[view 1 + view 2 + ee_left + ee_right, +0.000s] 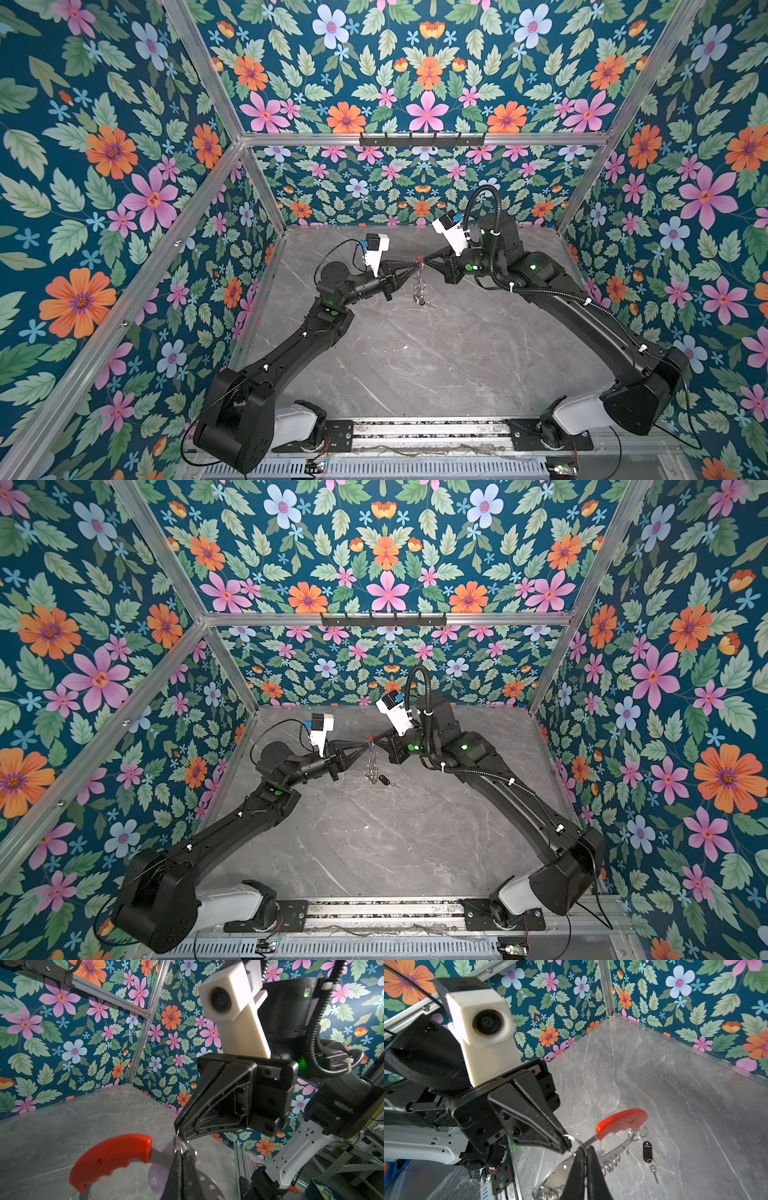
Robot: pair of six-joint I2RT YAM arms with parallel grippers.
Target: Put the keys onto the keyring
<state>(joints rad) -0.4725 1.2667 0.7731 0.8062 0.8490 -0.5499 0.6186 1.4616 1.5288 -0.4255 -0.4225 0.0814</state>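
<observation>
Meeting tip to tip just above the middle of both top views, the left gripper and the right gripper hold their load in the air, clear of the grey marble table. The right gripper's jaws are pressed together on a thin metal ring of the keyring, next to its red curved grip, as the right wrist view shows. A bunch of small silver rings dangles from the hoop toward the tabletop. The left gripper is likewise pinched tight, on the tiny metal ring at one end of the lilac key, which hangs right beside its fingers in the left wrist view. The black key lies flat on the table, just right of the dangling rings in a top view, touching neither gripper.
</observation>
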